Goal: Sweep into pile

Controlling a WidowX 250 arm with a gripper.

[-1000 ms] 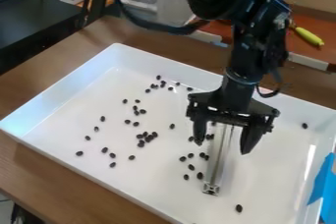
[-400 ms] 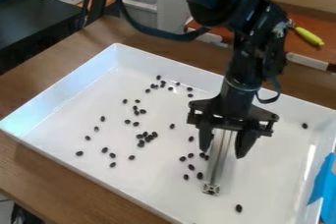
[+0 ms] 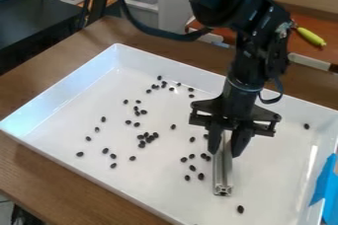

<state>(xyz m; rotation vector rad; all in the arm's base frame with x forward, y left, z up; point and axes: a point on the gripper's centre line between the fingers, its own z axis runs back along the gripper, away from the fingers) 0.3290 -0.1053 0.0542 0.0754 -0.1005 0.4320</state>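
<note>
Jaws tight around the metal bar [image 3: 223, 175], its far end out of sight behind them.

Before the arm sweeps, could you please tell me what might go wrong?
The metal bar might twist, since the gripper holds it away from its near end. Nearby loose beans could scatter rather than gather. The lone bean towards the right-hand tray wall may be missed.
</note>
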